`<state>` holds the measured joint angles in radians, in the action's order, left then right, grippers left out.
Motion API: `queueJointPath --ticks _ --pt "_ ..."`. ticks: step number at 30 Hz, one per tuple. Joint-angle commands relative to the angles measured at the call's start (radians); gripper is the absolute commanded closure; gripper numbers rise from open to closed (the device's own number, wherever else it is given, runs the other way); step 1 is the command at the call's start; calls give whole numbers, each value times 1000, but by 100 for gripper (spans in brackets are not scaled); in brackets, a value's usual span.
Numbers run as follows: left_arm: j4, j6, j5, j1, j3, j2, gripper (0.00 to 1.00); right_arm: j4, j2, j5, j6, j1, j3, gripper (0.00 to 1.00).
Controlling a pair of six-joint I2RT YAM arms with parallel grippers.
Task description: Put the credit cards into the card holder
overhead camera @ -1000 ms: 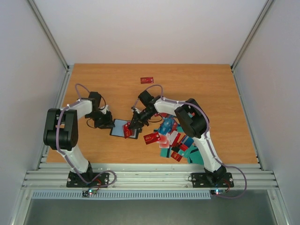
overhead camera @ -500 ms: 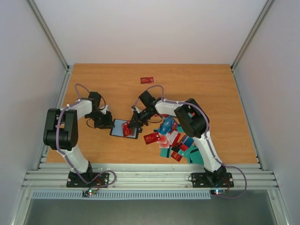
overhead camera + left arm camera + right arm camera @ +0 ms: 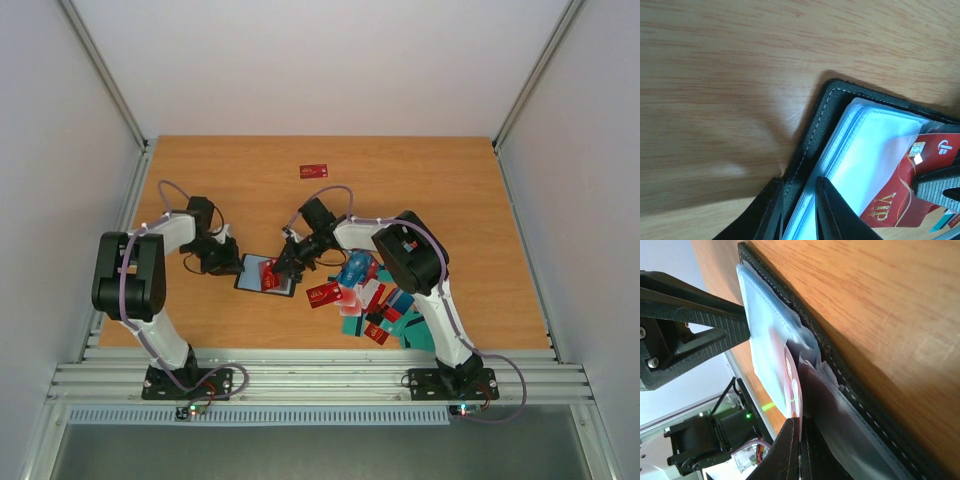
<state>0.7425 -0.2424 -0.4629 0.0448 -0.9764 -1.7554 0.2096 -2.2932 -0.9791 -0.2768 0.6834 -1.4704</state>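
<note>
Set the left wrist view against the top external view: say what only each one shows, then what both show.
Only the left wrist: stitching on the card holder and the chip on the red VIP card. Only the top external: the lone red card at the far side and the whole card pile to the holder's right. Both: the left gripper clamped on the holder's edge, the right gripper holding the red VIP card.

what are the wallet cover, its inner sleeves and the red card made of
The card holder cover looks like black leather or faux leather: matte grain, pale stitching. Its inner sleeves seem clear soft plastic, glossy. The red card is likely stiff glossy plastic, with a chip.
</note>
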Motion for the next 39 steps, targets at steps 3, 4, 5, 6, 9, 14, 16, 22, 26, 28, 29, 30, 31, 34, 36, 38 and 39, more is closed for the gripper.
queueJointPath --ticks 3,4,5,6,9,14,16,22,26,28,29,30,31,34,36,38,39 --pt "-9 -30 -22 17 62 -55 80 -37 6 117 -44 0 24 99" --pt "-9 -32 -22 17 64 -55 80 -36 5 119 -43 0 23 99" --pt "-7 -35 -22 17 66 -54 80 -32 8 123 -41 -1 23 99" --pt "-8 -37 -22 17 67 -52 80 -29 9 128 -38 -1 23 99" --pt "-9 -46 -17 17 71 -50 80 -26 18 139 -34 -1 25 99" --pt "-20 -80 -19 17 87 -44 80 -52 27 152 -49 -1 46 99" --pt "-31 -95 -33 17 101 -44 80 -75 24 152 -65 1 59 99" --pt "-83 -144 -76 17 152 -43 80 -111 18 153 -93 1 67 99" --pt "-109 -172 -92 17 168 -35 80 -115 14 147 -93 9 62 99" --pt "-113 -180 -91 17 169 -34 80 -107 17 146 -87 11 65 99" --pt "-116 -182 -89 17 169 -33 80 -101 19 146 -80 11 69 99" --pt "-116 -182 -86 17 168 -32 80 -94 25 144 -74 13 73 98" --pt "-118 -182 -84 17 165 -32 80 -83 27 141 -64 13 76 98" --pt "-127 -181 -82 17 165 -31 80 -52 37 123 -36 13 82 97" --pt "-134 -181 -86 17 164 -33 80 -57 40 106 -34 13 90 97" --pt "-139 -182 -91 18 166 -35 80 -72 39 88 -41 15 92 97" --pt "-141 -181 -93 17 166 -35 80 -78 32 73 -45 17 85 97"
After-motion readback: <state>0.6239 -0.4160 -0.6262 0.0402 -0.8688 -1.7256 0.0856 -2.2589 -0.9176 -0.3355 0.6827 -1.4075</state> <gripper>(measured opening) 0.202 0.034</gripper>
